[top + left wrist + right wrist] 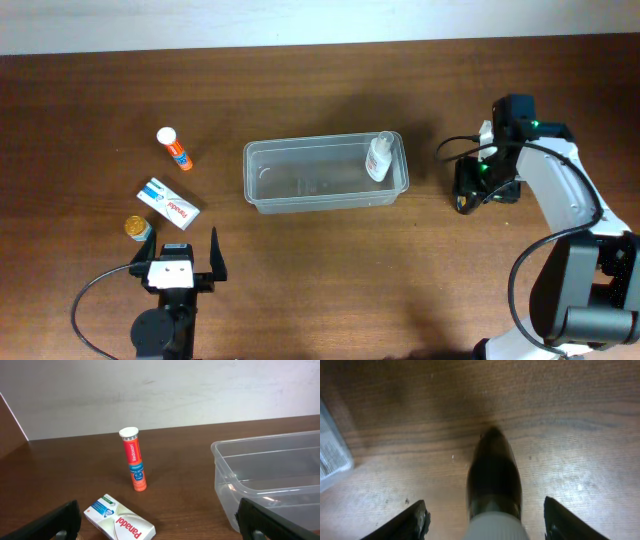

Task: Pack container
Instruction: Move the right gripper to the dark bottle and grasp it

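Note:
The container is a clear rectangular tub in the middle of the table, with a small white bottle leaning inside its right end. It also fills the right of the left wrist view. My right gripper hovers right of the tub. In the right wrist view, this gripper is open and straddles an upright dark bottle with a white cap, with a gap on both sides. My left gripper stands open near the front left, holding nothing.
An orange tube with a white cap stands at the left, also seen in the left wrist view. A white Panadol box lies in front of it. A small gold-lidded jar sits beside my left gripper.

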Motion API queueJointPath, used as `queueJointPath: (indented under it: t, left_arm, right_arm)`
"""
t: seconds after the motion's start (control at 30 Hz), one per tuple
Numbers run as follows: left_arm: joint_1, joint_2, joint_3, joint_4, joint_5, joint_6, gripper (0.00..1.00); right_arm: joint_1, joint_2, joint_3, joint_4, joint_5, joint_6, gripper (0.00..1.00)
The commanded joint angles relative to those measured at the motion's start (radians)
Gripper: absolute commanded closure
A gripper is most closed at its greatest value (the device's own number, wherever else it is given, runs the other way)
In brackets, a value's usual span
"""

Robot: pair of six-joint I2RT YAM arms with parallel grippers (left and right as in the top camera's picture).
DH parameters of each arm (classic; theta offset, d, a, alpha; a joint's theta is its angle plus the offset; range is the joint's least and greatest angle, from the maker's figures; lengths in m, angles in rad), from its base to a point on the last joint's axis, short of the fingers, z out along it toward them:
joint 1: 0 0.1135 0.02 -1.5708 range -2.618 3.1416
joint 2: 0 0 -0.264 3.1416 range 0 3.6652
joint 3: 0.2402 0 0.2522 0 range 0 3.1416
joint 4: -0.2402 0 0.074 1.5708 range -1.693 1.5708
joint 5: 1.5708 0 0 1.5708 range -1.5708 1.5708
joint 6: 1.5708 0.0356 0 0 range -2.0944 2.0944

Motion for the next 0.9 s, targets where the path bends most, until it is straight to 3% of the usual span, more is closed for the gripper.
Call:
queueJointPath:
  t: [0.0,0.53,0.87]
  left_arm:
    - [0.004,-0.008,-0.005,-0.001,0.011,-0.002,0.00]
    - [0.004,-0.008,-0.005,-0.001,0.011,-0.002,0.00]
    - [0.004,-0.008,-0.005,-0.001,0.011,-0.002,0.00]
  right_arm:
    - [-0.004,-0.007,-0.032,0.032,-0.013,-0.010,0.35]
    - [-0.004,-0.006,-0.037,0.087,-0.012,-0.011,0.75]
    - [-0.004,-0.007,-0.036,0.083,-0.013,-0.010,0.78]
